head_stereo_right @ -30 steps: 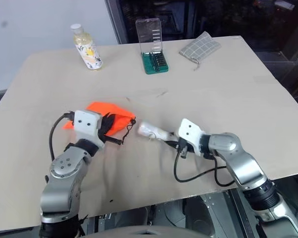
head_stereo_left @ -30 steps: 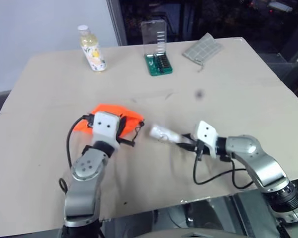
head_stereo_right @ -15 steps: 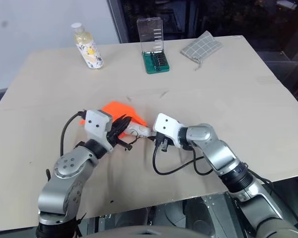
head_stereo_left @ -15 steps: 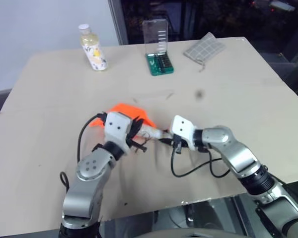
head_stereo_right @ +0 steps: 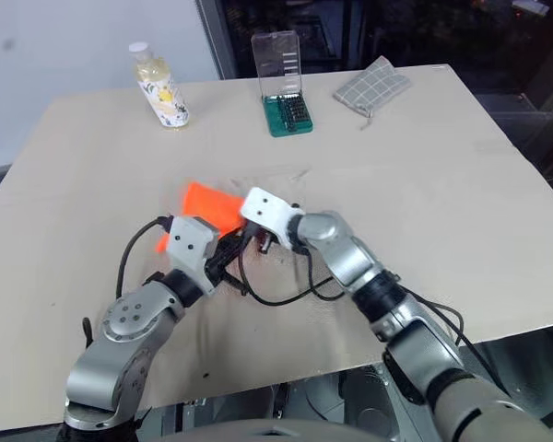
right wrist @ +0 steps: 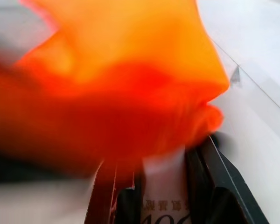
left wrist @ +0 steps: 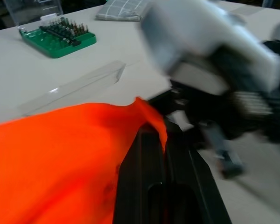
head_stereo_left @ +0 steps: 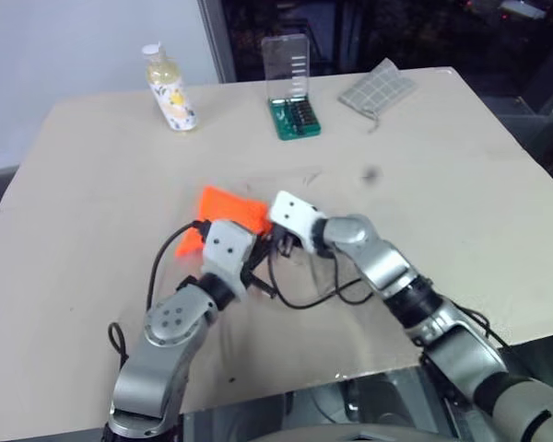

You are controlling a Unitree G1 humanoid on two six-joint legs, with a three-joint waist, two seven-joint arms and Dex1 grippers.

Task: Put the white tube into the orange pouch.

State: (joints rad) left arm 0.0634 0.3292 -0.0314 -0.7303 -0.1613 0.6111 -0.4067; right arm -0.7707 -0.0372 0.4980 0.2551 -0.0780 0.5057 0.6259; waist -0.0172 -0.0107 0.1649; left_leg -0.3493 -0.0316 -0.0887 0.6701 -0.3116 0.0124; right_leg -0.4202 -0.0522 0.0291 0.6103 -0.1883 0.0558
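On the beige table [head_stereo_left: 461, 166], the left gripper [left wrist: 165, 154] has its fingers pressed together on the edge of the orange pouch [head_stereo_left: 229, 208], holding the fabric up. Just beside it, the right gripper [right wrist: 165, 186] is clamped on the white tube [right wrist: 164, 186], whose far end disappears under the pouch's orange cloth. Farther back stand a yellowish bottle [head_stereo_left: 169, 90], a green screwdriver-bit case [head_stereo_left: 293, 115] and a grey checked pouch [head_stereo_left: 377, 90].

Two head cameras look down and forward over the whole worktop [head_stereo_left: 461, 166], sharing nearly the same scene. Each wrist camera sits very close, looking along its pincer at the orange pouch [left wrist: 60, 154]; the right one seems to face the pouch mouth, though blurred.
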